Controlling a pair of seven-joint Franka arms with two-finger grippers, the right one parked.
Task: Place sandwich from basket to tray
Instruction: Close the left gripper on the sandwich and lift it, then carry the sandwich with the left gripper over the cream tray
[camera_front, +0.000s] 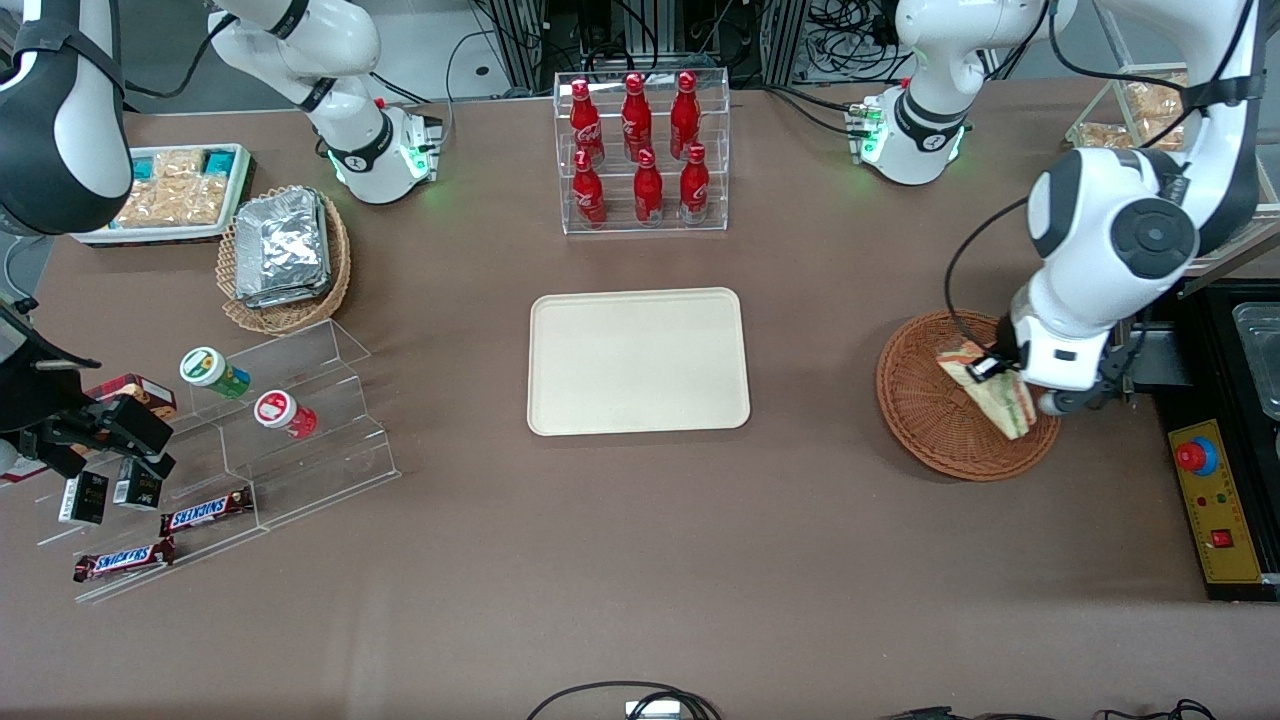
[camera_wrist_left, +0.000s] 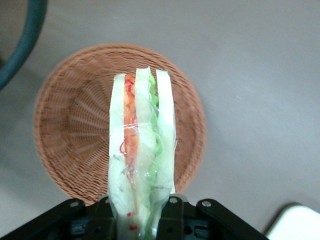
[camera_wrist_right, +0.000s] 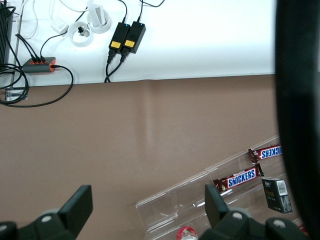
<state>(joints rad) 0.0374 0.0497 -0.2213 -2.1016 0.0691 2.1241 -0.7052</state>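
The sandwich (camera_front: 985, 385) (camera_wrist_left: 142, 145), a clear-wrapped wedge of pale bread with orange, red and green filling, is held edge-up just above the reddish-brown wicker basket (camera_front: 920, 400) (camera_wrist_left: 70, 125). My left gripper (camera_front: 1003, 383) (camera_wrist_left: 142, 222) is shut on the sandwich's wide end, one dark finger on each side of it. The basket below holds nothing else. The cream-beige tray (camera_front: 545, 360) lies bare at the table's middle, some way from the basket toward the parked arm's end.
A clear rack of red bottles (camera_front: 640, 150) stands farther from the front camera than the tray. A tan basket of foil packs (camera_front: 285, 250), a white snack tray (camera_front: 180, 190) and acrylic steps with candy bars (camera_front: 290, 420) sit toward the parked arm's end. A yellow control box (camera_front: 1215, 500) lies beside the basket.
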